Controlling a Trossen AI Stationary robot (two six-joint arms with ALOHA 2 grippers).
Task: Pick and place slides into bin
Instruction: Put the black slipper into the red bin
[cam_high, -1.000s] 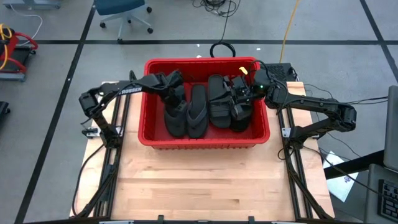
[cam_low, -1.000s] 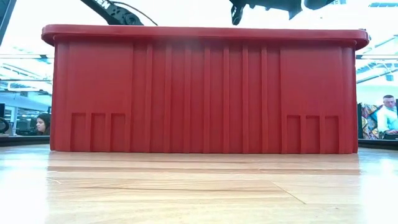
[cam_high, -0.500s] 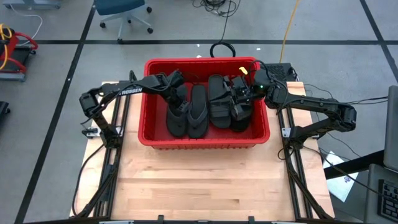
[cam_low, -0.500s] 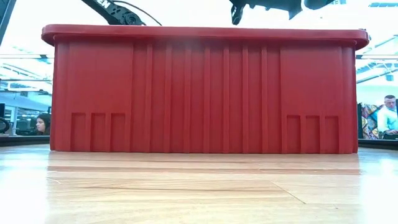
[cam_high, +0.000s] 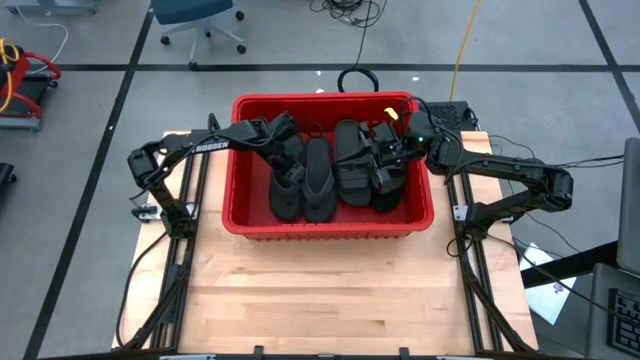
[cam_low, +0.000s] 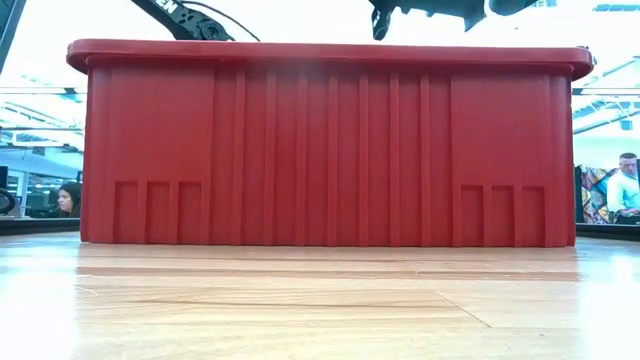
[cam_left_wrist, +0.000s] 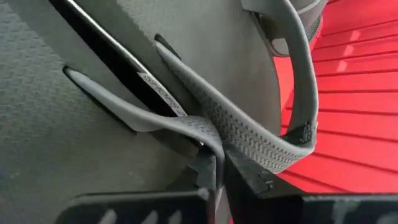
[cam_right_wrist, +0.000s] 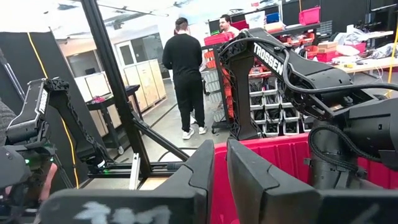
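The red bin stands at the table's far middle and fills the low view. Several black slides lie inside it: two flip-flops and two band slides. My left gripper reaches into the bin's left part and is shut on the strap of a black flip-flop. My right gripper hovers over the bin's right part, shut and empty, above the slides there. My left gripper pinches the flip-flop's thong strap between its two fingers, where two strap bands run together. The fingers come down from the bin's left side. The sole hangs close in front of the fingers; whether its lower end rests on the bin floor I cannot tell.
The bin's tall rim rings both grippers. Bare wooden table lies in front of the bin. A black cable loop lies on the floor beyond it. People stand in the room behind.
My left gripper has gone a little toward the table's right and near edge inside the bin, still shut on the flip-flop, which has shifted with it toward the neighbouring flip-flop.
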